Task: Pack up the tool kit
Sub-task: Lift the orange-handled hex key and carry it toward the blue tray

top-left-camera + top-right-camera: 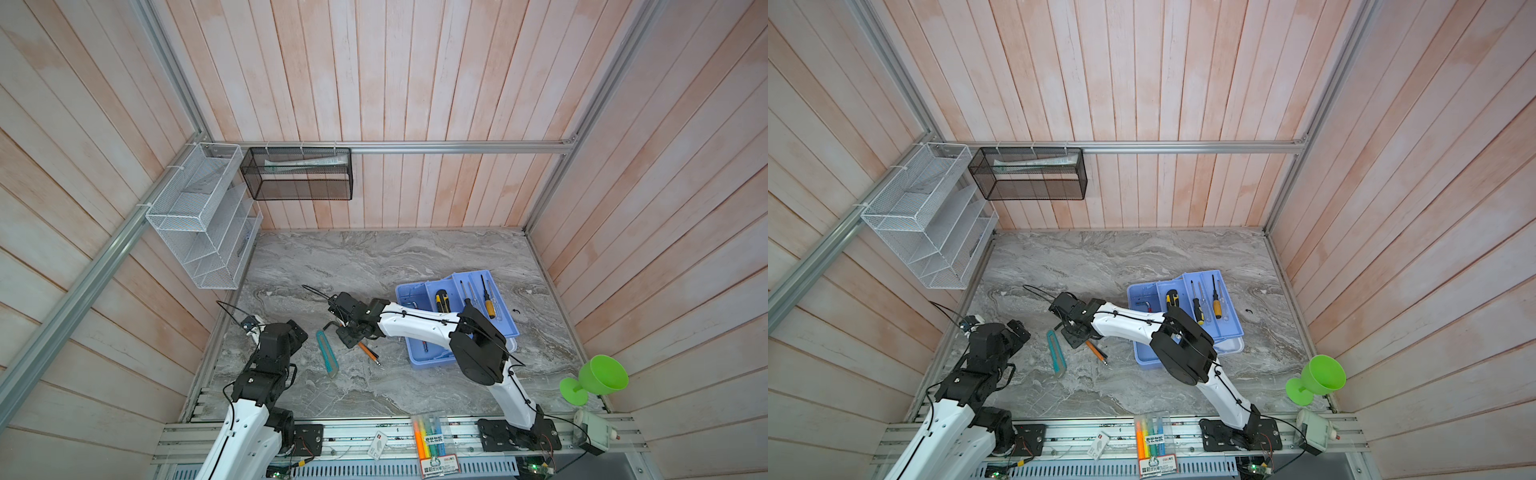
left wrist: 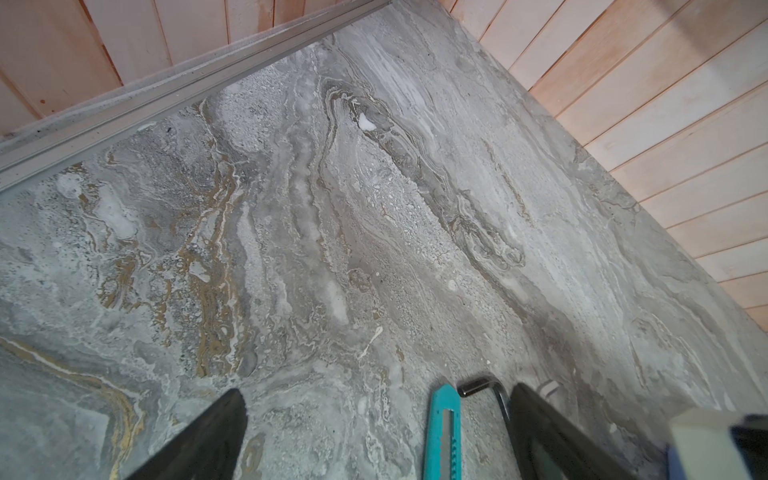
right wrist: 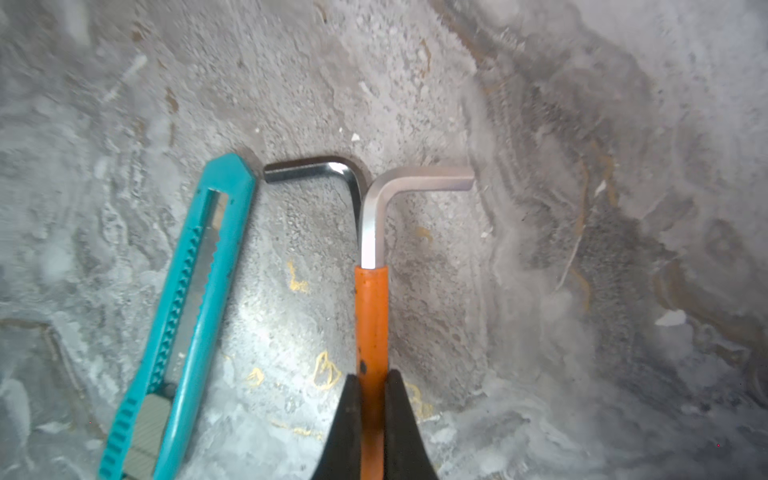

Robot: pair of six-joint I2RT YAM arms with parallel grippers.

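Grey marbled desk [image 3: 540,124]; right gripper [image 3: 371,378] clamped on orange-sleeved steel hex key [image 3: 371,316], left gripper [image 2: 376,390] agape. Lift vertically, firm hold.

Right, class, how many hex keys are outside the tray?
2: orange-sleeved hex key in the right tool; bare hex key beside it, by the teal knife. More may be hidden.

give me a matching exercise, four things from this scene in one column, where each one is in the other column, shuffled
1. knife
2. orange-handled hex key
3. yellow-black screwdriver
4. green cup

a. in the blue tray
b. clamped in the right gripper
c. by the table's right front corner
d. flat on the table, beside the clamped key

Pairs: 1-d, 2-b, 3-a, 4-c
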